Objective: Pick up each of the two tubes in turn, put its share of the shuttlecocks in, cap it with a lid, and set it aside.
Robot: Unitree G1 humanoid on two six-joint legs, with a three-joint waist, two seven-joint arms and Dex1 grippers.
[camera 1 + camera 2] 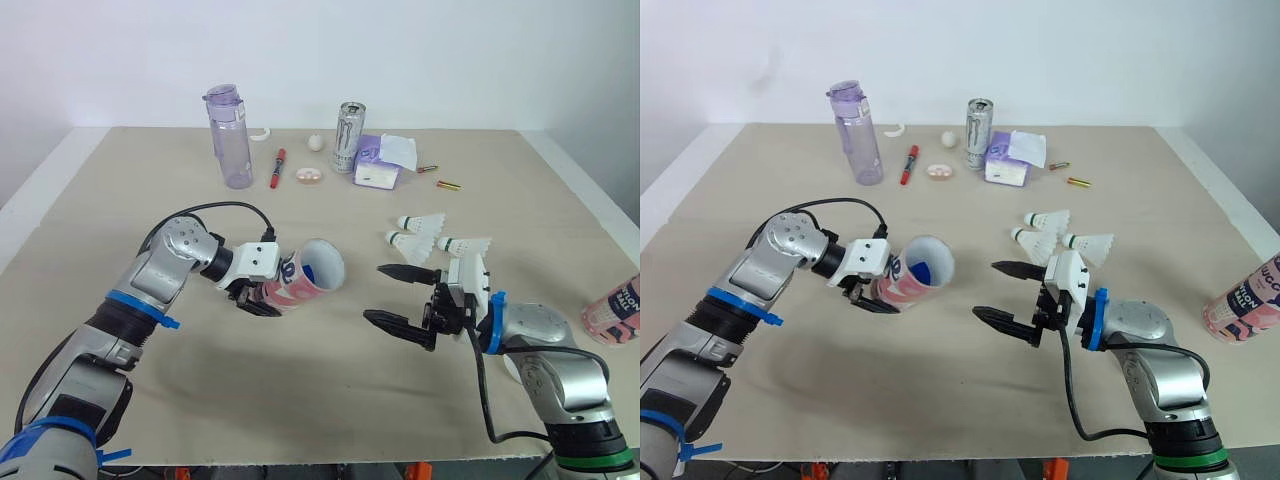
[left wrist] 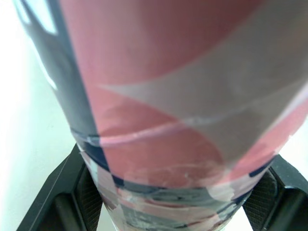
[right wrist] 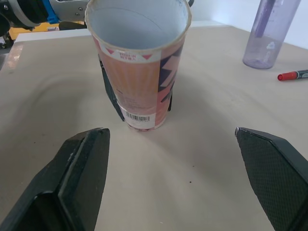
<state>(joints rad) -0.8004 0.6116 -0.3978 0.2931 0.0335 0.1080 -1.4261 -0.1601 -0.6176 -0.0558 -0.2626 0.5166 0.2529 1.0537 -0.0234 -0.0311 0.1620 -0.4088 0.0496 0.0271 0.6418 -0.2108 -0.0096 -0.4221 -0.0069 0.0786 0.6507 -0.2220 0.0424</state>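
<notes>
Right claw [image 1: 374,293] gapes wide above the desk [image 1: 330,390], facing the open tube [image 1: 305,277], which the left claw [image 1: 258,298] grips near its base, tilted. Three shuttlecocks [image 1: 420,236] lie just beyond the right claw.

A beige table [image 1: 330,390] spans the frame. Along its far edge, upper centre, stand a purple water bottle [image 1: 229,140] and a silver can [image 1: 349,137], with a red marker [image 1: 277,168] between them and a tissue pack [image 1: 380,163] just right of the can. Three shuttlecocks [image 1: 421,222] lie clustered right of centre. A pink tube [image 1: 612,309] rests at the right edge, partly cut off.
</notes>
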